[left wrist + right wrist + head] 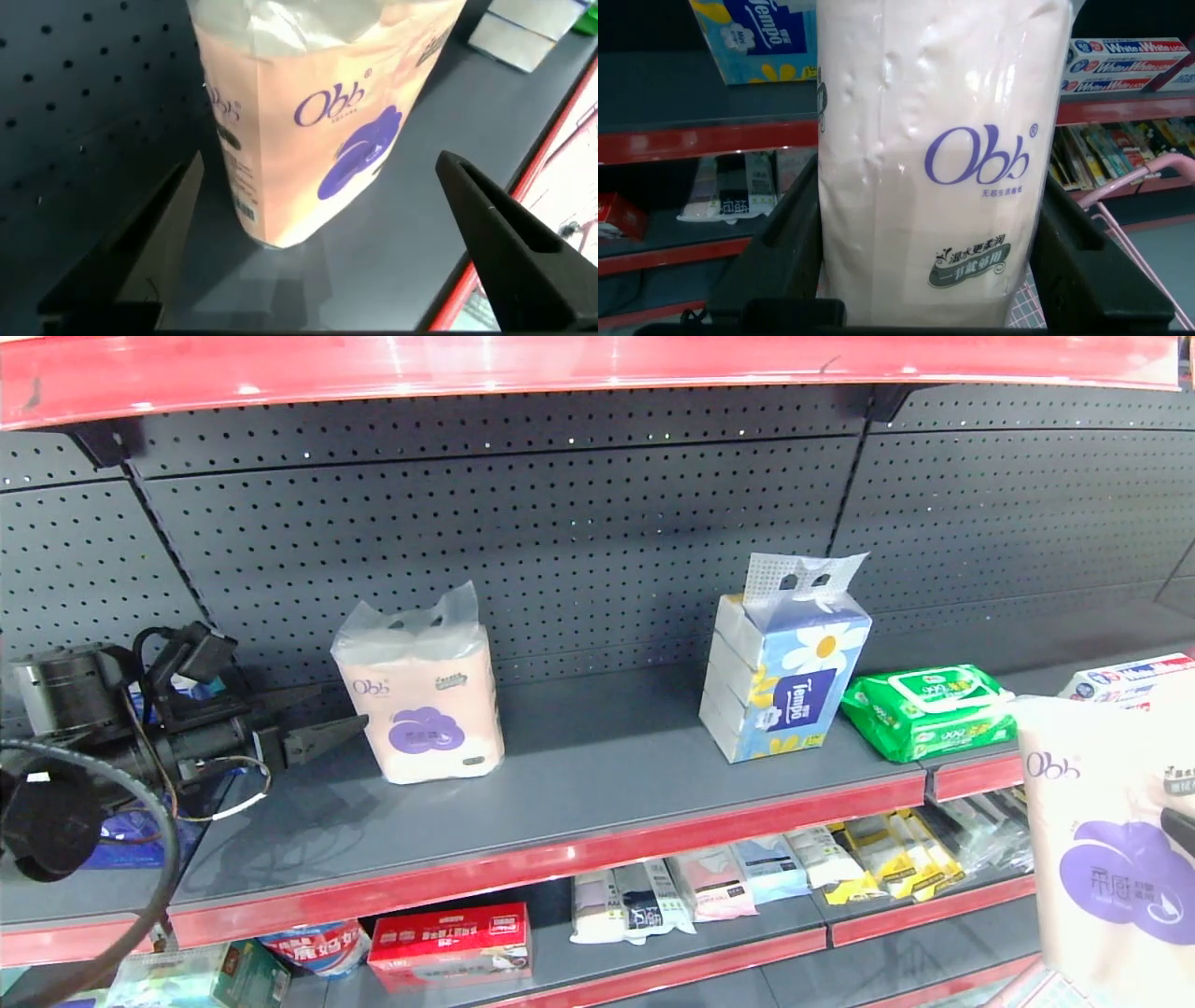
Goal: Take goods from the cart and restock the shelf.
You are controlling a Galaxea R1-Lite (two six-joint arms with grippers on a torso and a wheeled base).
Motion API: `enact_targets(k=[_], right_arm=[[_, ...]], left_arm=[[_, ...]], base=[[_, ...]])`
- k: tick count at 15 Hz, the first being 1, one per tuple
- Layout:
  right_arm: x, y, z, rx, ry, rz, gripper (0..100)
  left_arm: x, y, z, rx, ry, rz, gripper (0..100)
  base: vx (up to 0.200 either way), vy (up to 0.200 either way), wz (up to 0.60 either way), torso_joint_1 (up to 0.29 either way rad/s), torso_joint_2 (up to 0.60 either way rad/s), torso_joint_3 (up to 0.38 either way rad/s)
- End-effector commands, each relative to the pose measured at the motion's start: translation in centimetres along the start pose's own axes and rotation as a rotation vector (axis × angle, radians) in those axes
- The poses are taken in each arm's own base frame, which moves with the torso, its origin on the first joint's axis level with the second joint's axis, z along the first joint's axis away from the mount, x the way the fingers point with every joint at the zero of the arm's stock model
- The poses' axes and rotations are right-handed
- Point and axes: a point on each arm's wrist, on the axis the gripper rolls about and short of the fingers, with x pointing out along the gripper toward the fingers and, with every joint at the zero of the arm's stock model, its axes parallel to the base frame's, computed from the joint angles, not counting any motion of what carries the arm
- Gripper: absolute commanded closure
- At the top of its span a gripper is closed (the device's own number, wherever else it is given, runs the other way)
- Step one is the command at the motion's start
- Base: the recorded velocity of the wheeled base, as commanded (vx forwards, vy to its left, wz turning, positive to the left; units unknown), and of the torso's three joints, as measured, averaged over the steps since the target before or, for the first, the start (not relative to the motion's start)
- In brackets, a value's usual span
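A peach toilet-paper pack (425,695) with a purple logo stands upright on the grey shelf (597,775), left of centre. My left gripper (322,728) hovers just left of it, open, the fingers pointing at the pack without touching. From the left wrist, that pack (318,121) stands beyond the spread fingertips of the left gripper (318,252). A second identical pack (1111,840) hangs at the far right, in front of the shelf and below its level. My right gripper (934,271) is shut on it, one finger (775,252) pressed against each side of the pack (943,159).
A blue tissue bundle (789,663) and a green wet-wipe pack (924,709) sit right of centre on the shelf, with boxes (1130,677) farther right. Bare shelf lies between the peach pack and the blue bundle. Lower shelves hold more goods. A pink cart handle (1148,177) shows below.
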Motion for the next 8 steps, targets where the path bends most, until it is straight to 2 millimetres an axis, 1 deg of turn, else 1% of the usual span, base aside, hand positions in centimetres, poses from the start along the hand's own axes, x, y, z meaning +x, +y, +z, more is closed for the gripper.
enact_targets(k=[1, 3, 5, 8], right_arm=[[0.1, 0.0, 0.0, 0.001, 0.003, 0.0, 100], [0.1, 0.0, 0.0, -0.002, 0.003, 0.0, 100], [0.1, 0.0, 0.0, -0.008, 0.003, 0.0, 100], [0.2, 0.0, 0.1, -0.013, 0.005, 0.0, 100]], left_arm=[[0.5, 0.5, -0.4, -0.004, 0.004, -0.013, 0], [1.1, 1.1, -0.7, 0.011, 0.007, -0.016, 0], [1.5, 2.2, -1.2, 0.051, 0.008, -0.005, 0], [1.8, 3.4, -0.8, 0.063, -0.003, 0.011, 0]], base=[[0.0, 0.0, 0.0, 0.0, 0.0, 0.0], [0.0, 0.0, 0.0, 0.0, 0.0, 0.0], [0.0, 0.0, 0.0, 0.0, 0.0, 0.0], [0.0, 0.0, 0.0, 0.0, 0.0, 0.0]])
